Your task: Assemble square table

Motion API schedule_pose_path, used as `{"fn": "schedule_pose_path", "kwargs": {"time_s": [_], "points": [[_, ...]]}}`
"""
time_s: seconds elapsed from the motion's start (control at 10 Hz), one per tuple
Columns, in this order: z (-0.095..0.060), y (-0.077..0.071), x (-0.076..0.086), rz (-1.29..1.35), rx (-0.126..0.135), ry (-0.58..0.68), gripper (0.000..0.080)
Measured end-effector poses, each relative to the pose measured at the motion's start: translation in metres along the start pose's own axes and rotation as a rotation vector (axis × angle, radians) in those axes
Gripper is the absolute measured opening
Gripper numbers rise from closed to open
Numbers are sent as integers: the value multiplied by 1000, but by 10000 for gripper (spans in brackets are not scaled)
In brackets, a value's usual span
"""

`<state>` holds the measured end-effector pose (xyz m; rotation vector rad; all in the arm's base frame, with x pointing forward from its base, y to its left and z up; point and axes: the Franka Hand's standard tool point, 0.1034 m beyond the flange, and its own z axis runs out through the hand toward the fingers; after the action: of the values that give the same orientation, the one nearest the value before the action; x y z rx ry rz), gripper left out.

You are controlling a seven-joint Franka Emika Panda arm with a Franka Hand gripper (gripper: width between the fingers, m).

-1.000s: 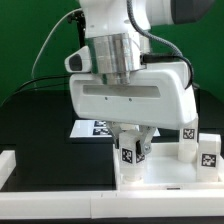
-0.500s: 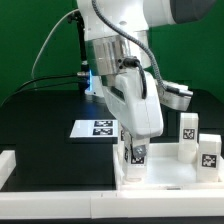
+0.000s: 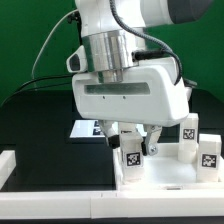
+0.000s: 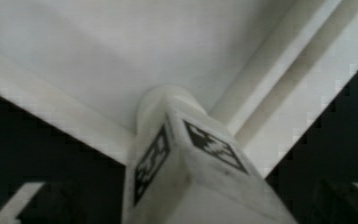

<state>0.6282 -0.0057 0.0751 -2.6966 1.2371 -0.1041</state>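
The white square panel (image 3: 165,172) lies at the exterior view's lower right. One stubby tagged leg (image 3: 131,156) stands upright at its near-left corner. My gripper (image 3: 140,147) hangs straight over this leg with a finger on each side. In the wrist view the leg (image 4: 185,150) rises from the panel's corner (image 4: 123,50), and dark gaps show between it and the fingertips (image 4: 23,204) at the frame's corners, so the gripper (image 4: 190,212) is open. Two more tagged legs (image 3: 187,136) (image 3: 208,155) stand at the panel's right side.
The marker board (image 3: 88,127) lies on the black table behind the gripper. Long white border bars lie along the front (image 3: 60,197) and at the exterior view's left (image 3: 8,163). The panel's back edge shows below the arm's wide white hand (image 3: 130,95).
The hand turned about its vertical axis half a second ago and is now back square-on as before. The leg stays upright at the panel's corner.
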Motion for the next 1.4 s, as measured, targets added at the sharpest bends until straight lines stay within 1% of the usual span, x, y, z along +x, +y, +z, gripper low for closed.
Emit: {"fn": "schedule_pose_path", "kwargs": {"time_s": [0.2, 0.3, 0.4, 0.5, 0.6, 0.7, 0.8, 0.9, 1.0, 1.2, 1.4], "points": [[0, 1, 0, -150, -1, 0, 648], [-1, 0, 0, -302, -13, 6, 648], [-6, -4, 0, -546, -28, 14, 649], [-7, -4, -1, -632, -23, 11, 649], [-5, -3, -1, -565, -25, 9, 649], [-5, -3, -1, -553, -25, 10, 538], [-5, -3, -1, -538, -25, 10, 538], [-5, -3, -1, -494, -24, 10, 354], [-5, -2, 0, -402, -25, 12, 288], [-4, -4, 1, -200, -23, 31, 288], [-4, -4, -1, 146, -20, 50, 288]]}}
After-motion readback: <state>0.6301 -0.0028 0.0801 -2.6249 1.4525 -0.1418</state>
